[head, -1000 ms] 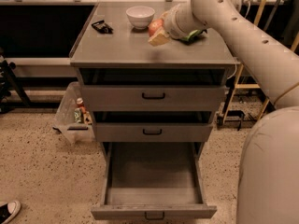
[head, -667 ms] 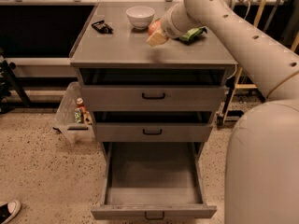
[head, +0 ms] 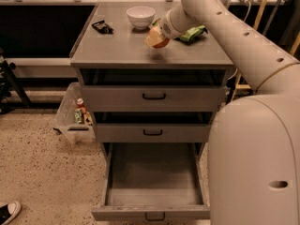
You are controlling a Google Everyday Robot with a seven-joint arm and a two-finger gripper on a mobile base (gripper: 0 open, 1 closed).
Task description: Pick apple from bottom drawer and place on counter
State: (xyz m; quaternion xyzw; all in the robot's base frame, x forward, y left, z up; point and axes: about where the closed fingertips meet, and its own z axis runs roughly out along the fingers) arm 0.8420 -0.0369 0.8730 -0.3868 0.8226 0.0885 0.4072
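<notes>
Nearest me, the bottom drawer [head: 150,175] stands pulled out. Above it, over the front of the counter [head: 117,50], my gripper [head: 155,37] is clamped around the apple [head: 161,43]. Just behind lies a green packet [head: 193,32], its print unreadable to me. Farther back sits a white bowl [head: 140,16].

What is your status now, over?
Hand shut on apple, just above counter. Bottom drawer open. White bowl and green bag behind, apart from apple.

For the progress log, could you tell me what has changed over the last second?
The near bulk of the arm swung left, covering more floor. The gripper stays over the counter, holding the apple; the bottom drawer is still open and empty.
</notes>
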